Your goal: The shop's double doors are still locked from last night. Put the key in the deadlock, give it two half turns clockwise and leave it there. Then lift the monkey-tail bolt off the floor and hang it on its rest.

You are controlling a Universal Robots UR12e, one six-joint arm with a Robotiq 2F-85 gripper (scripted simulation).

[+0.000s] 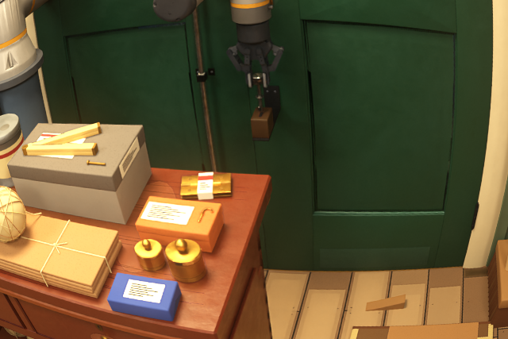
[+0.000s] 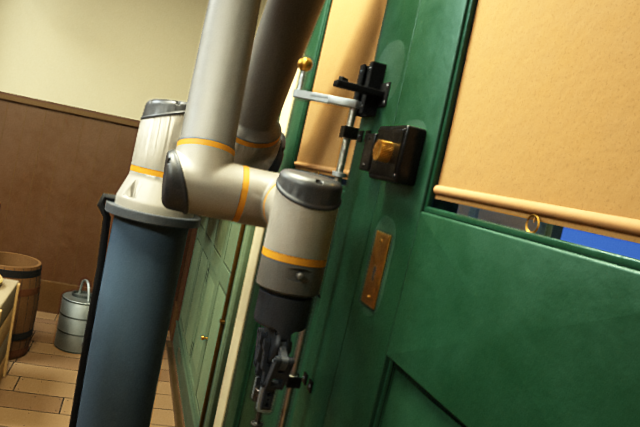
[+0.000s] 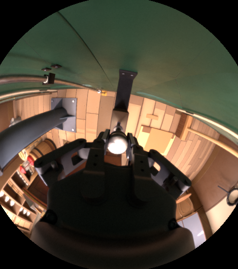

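Observation:
On the green double doors, at mid height near the meeting edge, a black bracket [image 1: 272,99] carries a brown wooden block [image 1: 262,123]. A key [image 1: 258,91] stands upright in the block, its round metal head [image 3: 116,144] on top. The deadlock [image 2: 397,153] is a dark box with a brass face, higher up the door. The monkey-tail bolt [image 2: 344,125] runs down the left door as a long rod [image 1: 204,93], its curled handle near the deadlock. My gripper [image 1: 257,79] points straight down over the block. It is closed on the key's head.
A grey box [image 1: 80,169] with wooden sticks stands on the red counter [image 1: 172,253] left of the doors, among an orange box [image 1: 179,221], brass weights [image 1: 185,259], brass hinges [image 1: 206,185] and a blue box [image 1: 144,295]. The robot's pedestal [image 2: 132,308] stands beside the left door. A wooden wedge [image 1: 385,303] lies on the floor.

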